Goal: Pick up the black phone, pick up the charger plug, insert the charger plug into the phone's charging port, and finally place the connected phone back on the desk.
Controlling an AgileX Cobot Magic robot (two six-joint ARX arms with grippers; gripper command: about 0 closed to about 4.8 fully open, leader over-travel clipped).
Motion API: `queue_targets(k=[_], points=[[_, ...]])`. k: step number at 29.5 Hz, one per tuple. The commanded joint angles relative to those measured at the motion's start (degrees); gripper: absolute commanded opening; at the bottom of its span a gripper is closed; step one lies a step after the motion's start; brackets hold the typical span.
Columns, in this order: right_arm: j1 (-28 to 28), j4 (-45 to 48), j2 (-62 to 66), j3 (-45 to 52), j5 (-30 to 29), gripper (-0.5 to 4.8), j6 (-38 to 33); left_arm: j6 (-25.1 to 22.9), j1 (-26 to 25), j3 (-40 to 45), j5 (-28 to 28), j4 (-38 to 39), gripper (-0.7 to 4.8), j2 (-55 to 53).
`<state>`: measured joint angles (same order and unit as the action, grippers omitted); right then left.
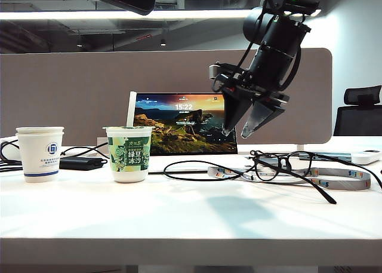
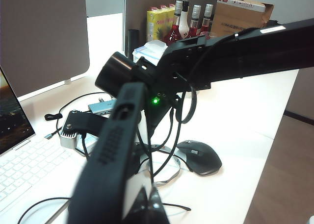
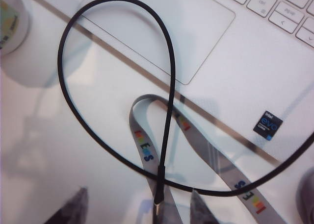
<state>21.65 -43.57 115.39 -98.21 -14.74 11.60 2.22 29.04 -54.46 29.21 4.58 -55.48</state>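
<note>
Above the desk (image 1: pixel 179 213), before the laptop (image 1: pixel 179 123) screen: the right gripper (image 1: pixel 239 131), tips down, jaws well apart, nothing in them and nothing touched.

From its own wrist view, the same right gripper (image 3: pixel 137 211) as two blurred grey fingertips (image 3: pixel 201 209) at the edge, one on each side of the charger plug (image 3: pixel 158 205). Plug flat on the desk, on a grey lanyard (image 3: pixel 142 145), at the end of a thin black cable (image 3: pixel 167 62) looped beside the laptop's touchpad. Plug between the fingertips but clear of both.

Left gripper (image 2: pixel 130 101) closed. Only a blurred dark finger with a dotted pad there, close to the lens, up above the desk. Cannot tell whether anything sits in that grip.

Hard to make out:
- A dark shape at the top edge of the exterior view, left of centre, cut off by the frame. Phone or arm, cannot tell.
- Black phone not made out for certain in any view.
- Much of the left wrist view blocked by the right arm, green light on it. Behind it a mouse (image 2: pixel 198 158) and part of the lanyard.
- Glasses (image 1: pixel 280 165) on the desk right of the cable, partly over the lanyard.
- Plug's tip too small to read.
</note>
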Motion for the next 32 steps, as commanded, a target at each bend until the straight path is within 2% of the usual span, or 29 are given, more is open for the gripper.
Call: queue_targets(k=[1,5,23,28,31,32], points=[[0.2,-0.66,1.11,-0.57,-0.11,2.64,0.9,0.2,0.0,-0.42,0.39,-1.92,-0.07,0.37],[0.5,-1.66,2.97,-0.59,3.08,2.64,2.38,0.2,0.0,-0.42,0.39,-1.9,-0.07,0.37],[0.92,-1.7,5.4,-0.74,5.22,2.5,5.4,0.17,0.0,-0.42,0.37,-1.79,-0.07,0.37],[1.14,-7.76,4.92,-4.42,5.01,2.5,5.31,0.17,0.0,-0.42,0.37,-1.57,-0.07,0.37],[1.18,-7.54,4.85,-6.8,2.05,2.33,3.08,0.15,0.0,-0.42,0.37,-1.57,-0.07,0.37],[1.2,-7.65,4.85,-7.45,1.64,1.95,1.75,0.17,0.0,-0.42,0.37,-1.57,-0.07,0.37]])
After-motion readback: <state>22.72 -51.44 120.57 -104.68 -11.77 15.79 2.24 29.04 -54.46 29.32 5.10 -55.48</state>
